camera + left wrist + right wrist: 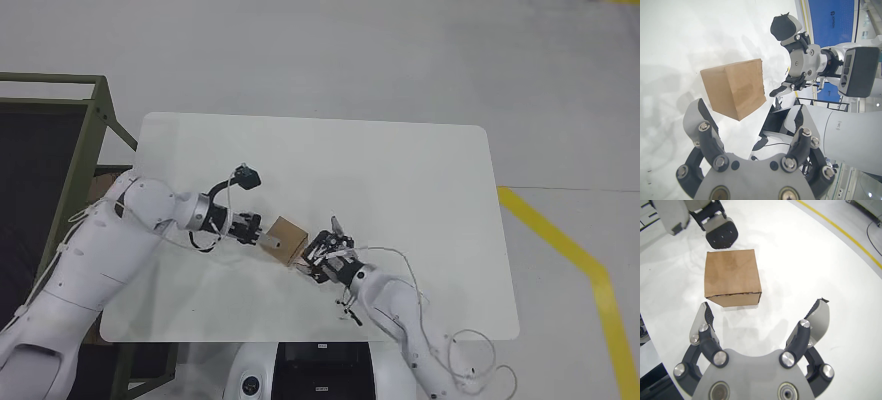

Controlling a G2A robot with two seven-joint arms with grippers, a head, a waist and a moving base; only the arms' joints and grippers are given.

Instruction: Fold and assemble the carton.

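Carton: small brown cardboard cube on the table, between my two grippers and just ahead of each.
Left gripper: spread wide, empty.
Right gripper: spread wide, empty.
Handling: I judge it light, stiff-walled and crushable, so I'd press opposite flat faces.
Views: right wrist shows a ragged flap seam; left wrist shows plain sides.
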